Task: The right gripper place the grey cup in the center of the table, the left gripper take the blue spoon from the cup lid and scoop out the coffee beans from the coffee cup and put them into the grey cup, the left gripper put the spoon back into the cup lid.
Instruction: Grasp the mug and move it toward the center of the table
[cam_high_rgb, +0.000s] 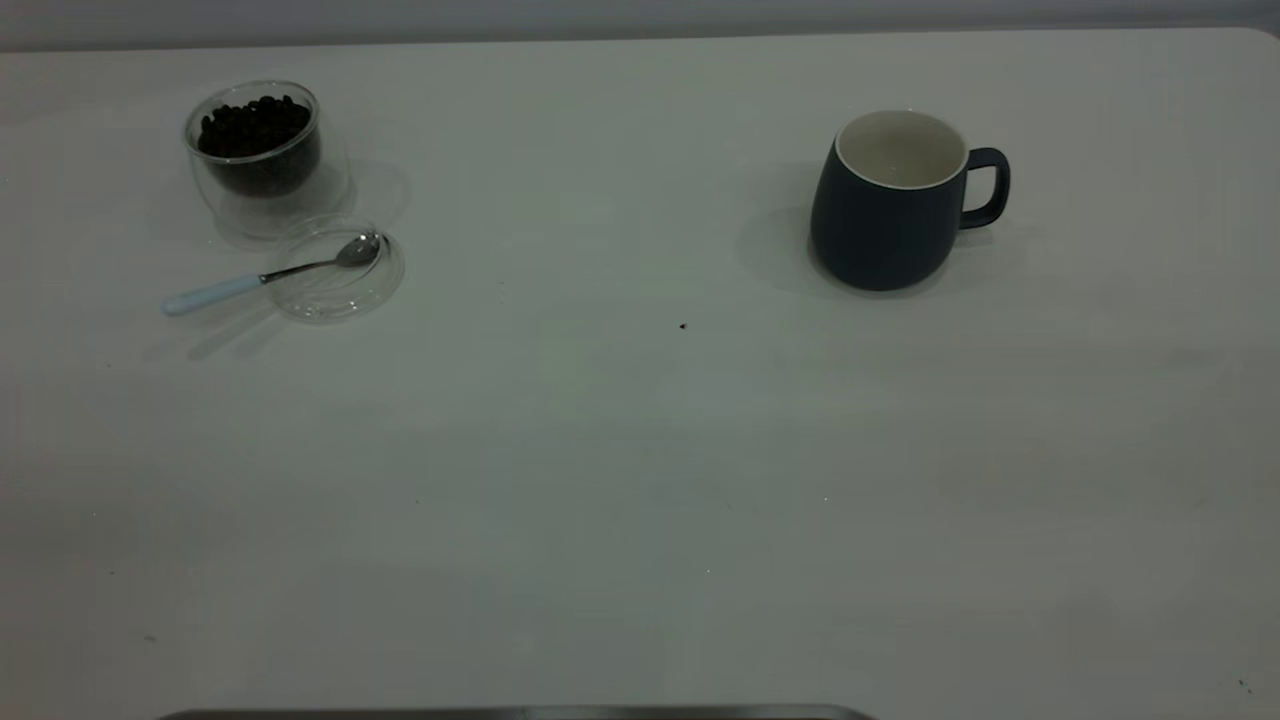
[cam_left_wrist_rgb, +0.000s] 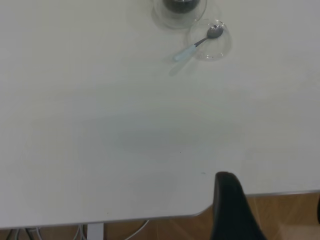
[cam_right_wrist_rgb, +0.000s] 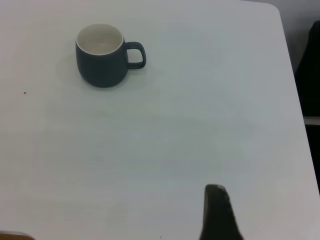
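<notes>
Exterior view: the grey cup (cam_high_rgb: 893, 203) stands upper right on the bench (cam_high_rgb: 600, 480), well apart from the coffee cup (cam_high_rgb: 262, 155) of coffee beans (cam_high_rgb: 252, 125), blue spoon (cam_high_rgb: 268, 275) and cup lid (cam_high_rgb: 340, 270) upper left. A skewed grab could tip the round mug.

Wrist views: the left gripper (cam_left_wrist_rgb: 235, 210) and right gripper (cam_right_wrist_rgb: 217, 215) hover back at the bottom edges; whether they are apart, I cannot tell
</notes>
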